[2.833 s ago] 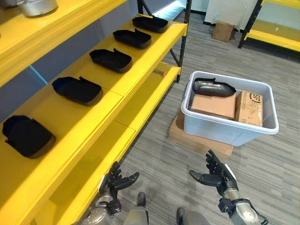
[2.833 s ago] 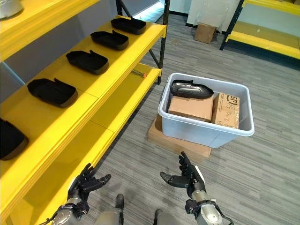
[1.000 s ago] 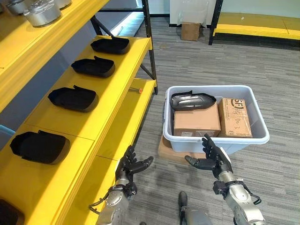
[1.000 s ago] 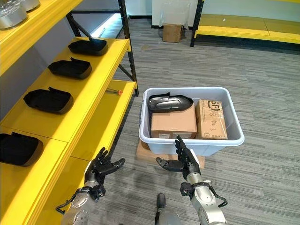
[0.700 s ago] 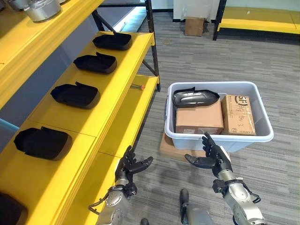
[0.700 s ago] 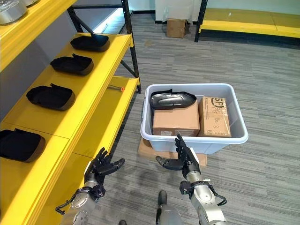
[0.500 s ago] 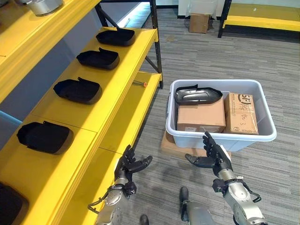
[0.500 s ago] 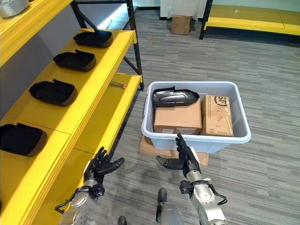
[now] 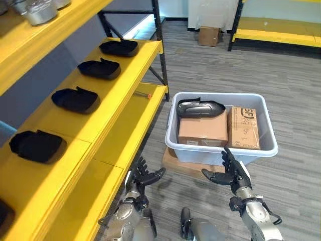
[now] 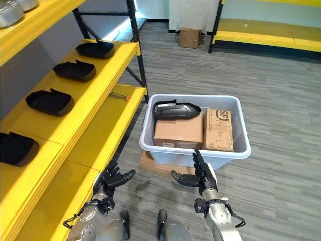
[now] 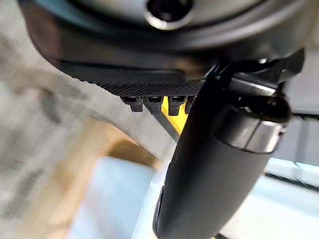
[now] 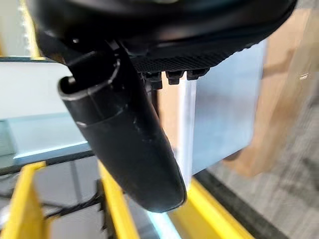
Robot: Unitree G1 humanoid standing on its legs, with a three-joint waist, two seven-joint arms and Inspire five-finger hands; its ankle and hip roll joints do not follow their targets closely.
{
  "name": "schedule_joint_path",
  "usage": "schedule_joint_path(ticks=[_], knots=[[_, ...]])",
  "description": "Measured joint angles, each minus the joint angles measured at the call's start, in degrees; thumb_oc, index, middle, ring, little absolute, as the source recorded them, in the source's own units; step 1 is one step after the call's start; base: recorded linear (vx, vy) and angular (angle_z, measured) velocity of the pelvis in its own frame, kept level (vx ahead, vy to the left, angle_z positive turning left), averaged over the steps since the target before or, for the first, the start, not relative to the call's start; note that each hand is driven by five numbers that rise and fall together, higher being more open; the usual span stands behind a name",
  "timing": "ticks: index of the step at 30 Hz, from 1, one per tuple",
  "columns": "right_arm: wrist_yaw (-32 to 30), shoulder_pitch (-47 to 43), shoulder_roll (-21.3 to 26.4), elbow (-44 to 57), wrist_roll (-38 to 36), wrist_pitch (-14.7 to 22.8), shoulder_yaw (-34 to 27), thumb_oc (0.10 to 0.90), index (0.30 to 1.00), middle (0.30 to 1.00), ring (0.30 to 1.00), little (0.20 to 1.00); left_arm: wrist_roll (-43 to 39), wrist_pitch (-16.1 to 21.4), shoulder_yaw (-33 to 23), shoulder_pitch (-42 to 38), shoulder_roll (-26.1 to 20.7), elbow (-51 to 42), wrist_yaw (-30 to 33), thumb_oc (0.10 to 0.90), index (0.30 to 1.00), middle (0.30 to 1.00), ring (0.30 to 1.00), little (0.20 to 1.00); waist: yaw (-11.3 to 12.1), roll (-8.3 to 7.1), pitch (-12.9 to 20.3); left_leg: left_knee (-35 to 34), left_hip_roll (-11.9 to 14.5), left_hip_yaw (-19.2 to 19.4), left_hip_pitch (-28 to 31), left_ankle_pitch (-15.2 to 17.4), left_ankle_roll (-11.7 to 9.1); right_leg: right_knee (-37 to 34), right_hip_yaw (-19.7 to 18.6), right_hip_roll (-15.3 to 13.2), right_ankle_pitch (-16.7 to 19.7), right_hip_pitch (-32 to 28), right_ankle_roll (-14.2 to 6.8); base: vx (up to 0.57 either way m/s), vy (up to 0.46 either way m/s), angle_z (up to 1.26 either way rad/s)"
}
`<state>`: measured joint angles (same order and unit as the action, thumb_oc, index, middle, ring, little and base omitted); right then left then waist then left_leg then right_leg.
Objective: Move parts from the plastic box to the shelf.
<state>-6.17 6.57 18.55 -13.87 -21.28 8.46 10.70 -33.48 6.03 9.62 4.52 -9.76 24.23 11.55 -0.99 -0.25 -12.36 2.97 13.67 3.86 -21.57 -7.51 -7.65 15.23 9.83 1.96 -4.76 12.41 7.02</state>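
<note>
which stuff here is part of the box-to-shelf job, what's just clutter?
Job: black part in the plastic box; shelf with five parts placed, e.g.; both hands, left, right, open.

Clutter: two cartons in the box, far carton, metal pots, screwdriver.

I see one glossy black-and-grey part (image 9: 200,108) lying on its side atop a cardboard carton, at the far-left corner of the pale grey plastic box (image 9: 219,151) on the floor. On the yellow shelf (image 9: 108,103) to my left, five matte black parts (image 9: 75,100) sit in a spaced row, hollow sides up.
</note>
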Motion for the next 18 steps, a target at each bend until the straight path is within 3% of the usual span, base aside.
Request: schedule_joint_path(ticks=[1, 3, 5, 7, 9, 11, 12, 13, 14, 16, 18], knots=[[-0.25, 0.27, 0.29, -0.02, 0.51, -0.03, 0.12, 0.900, 1.000, 1.000, 1.000, 1.000, -0.08, -0.53, -0.45, 0.40, 0.07, 1.00, 0.71, 0.900, 1.000, 1.000, 1.000, 1.000, -0.92, 2.08, -0.74, -1.78, 2.39, -1.43, 0.38, -1.53, -0.53, -0.37, 0.20, 2.08, -0.70, -1.56, -0.05, 0.28, 0.152, -0.44], [-0.91, 1.03, 0.61, -0.13, 0.91, -0.08, -0.25, 0.900, 1.000, 1.000, 1.000, 1.000, -0.04, -0.55, -0.94, 0.89, -0.16, 0.89, 0.65, 0.900, 1.000, 1.000, 1.000, 1.000, -0.38, 2.31, -0.92, -4.15, 1.89, -1.86, 1.78, -2.20, -0.36, -2.21, -2.46, 2.82, -0.82, -2.56, -0.39, 0.31, 0.186, -0.58], [-0.96, 0.91, 0.88, -0.12, 0.97, -0.15, -0.28, 0.900, 1.000, 1.000, 1.000, 1.000, -0.09, -0.49, -1.45, 1.33, -0.11, 0.77, 0.71, 0.900, 1.000, 1.000, 1.000, 1.000, -0.01, 2.97, -1.05, -5.40, 1.30, -1.17, 5.41, -3.11, -0.33, -6.78, -5.60, 3.83, 1.41, -5.65, -2.38, 0.28, 0.199, -0.68], [-0.93, 0.84, 0.98, 0.10, 1.11, -0.10, -0.28, 0.900, 1.000, 1.000, 1.000, 1.000, -0.08, -0.47, -1.31, 1.51, -0.04, 0.29, 0.65, 0.900, 1.000, 1.000, 1.000, 1.000, -0.15, 3.66, -0.85, -5.87, 1.01, -0.77, 8.82, -3.69, -0.47, -9.41, -7.51, 4.10, 1.99, -8.27, -1.66, 0.28, 0.240, -0.61], [-1.19, 0.58, 0.95, 0.17, 1.09, -0.08, -0.29, 0.900, 1.000, 1.000, 1.000, 1.000, -0.06, -0.45, -1.20, 0.87, -0.17, -1.12, 0.48, 0.900, 1.000, 1.000, 1.000, 1.000, -0.31, 4.52, -0.65, -5.88, 1.14, 0.74, 10.08, -4.53, -0.35, -11.93, -9.32, 3.81, 2.14, -9.95, -2.61, 0.21, 0.210, -0.55], [-1.27, -0.55, 1.23, 0.22, 1.09, -0.10, -0.19, 0.900, 1.000, 1.000, 1.000, 1.000, -0.02, 0.37, -1.18, 0.08, -0.14, -2.41, 0.44, 0.900, 1.000, 1.000, 1.000, 1.000, -0.01, 5.29, -0.50, -7.22, 0.38, 2.27, 10.71, -6.30, 1.51, -12.54, -11.15, 2.64, 3.00, -9.98, -3.30, 0.12, 0.150, -0.43], [-1.46, -0.55, 1.81, 0.23, 1.09, -0.13, -0.09, 0.900, 1.000, 1.000, 1.000, 1.000, -0.04, 0.38, -0.48, -0.75, 0.00, -2.76, 0.54, 0.900, 1.000, 1.000, 1.000, 1.000, -0.37, 6.42, -0.11, -7.63, -0.02, 2.59, 11.22, -7.87, 2.50, -13.19, -11.48, 1.85, 2.48, -10.70, -4.72, 0.08, 0.150, -0.21], [-1.68, -0.74, 2.31, 0.19, 1.09, -0.15, 0.09, 0.900, 1.000, 1.000, 1.000, 1.000, -0.03, 0.38, 0.40, -1.25, -0.26, -2.86, 0.61, 0.900, 1.000, 1.000, 1.000, 1.000, -0.36, 6.99, 0.02, -7.45, -0.72, 3.42, 12.22, -6.60, 2.78, -12.51, -11.82, 0.81, 1.25, -10.69, -6.33, 0.04, 0.116, -0.10], [-1.70, -0.87, 1.99, 0.19, 1.09, -0.18, 0.47, 0.900, 1.000, 1.000, 1.000, 1.000, -0.03, 0.38, 0.46, -2.82, -0.49, -3.52, 0.73, 0.900, 1.000, 1.000, 1.000, 1.000, -0.33, 6.23, 0.11, -7.42, -2.74, 3.88, 12.43, -5.41, 3.94, -11.52, -12.22, -1.44, -0.06, -10.19, -8.39, 0.06, 0.137, -0.02], [-1.58, -2.80, 1.84, 0.32, 1.10, -0.35, 2.69, 0.900, 1.000, 1.000, 1.000, 1.000, -0.03, 0.60, 0.46, -5.01, -1.06, -4.72, 1.40, 0.900, 1.000, 1.000, 1.000, 1.000, -0.17, 5.55, 0.12, -7.41, -7.36, 4.60, 12.38, -3.73, 6.30, -11.09, -12.32, -6.10, -1.79, -9.84, -10.58, 0.07, 0.132, 0.09], [-1.27, -4.66, 0.92, 0.33, 1.14, -0.37, 3.99, 0.900, 1.000, 1.000, 1.000, 1.000, -0.02, 0.76, 0.19, -5.91, -1.57, -5.05, 1.86, 0.900, 1.000, 1.000, 1.000, 1.000, -0.09, 5.53, 0.11, -7.41, -9.20, 5.07, 12.47, -2.86, 7.52, -12.56, -12.44, -8.04, -1.70, -10.57, -11.93, 0.06, 0.079, 0.06]])
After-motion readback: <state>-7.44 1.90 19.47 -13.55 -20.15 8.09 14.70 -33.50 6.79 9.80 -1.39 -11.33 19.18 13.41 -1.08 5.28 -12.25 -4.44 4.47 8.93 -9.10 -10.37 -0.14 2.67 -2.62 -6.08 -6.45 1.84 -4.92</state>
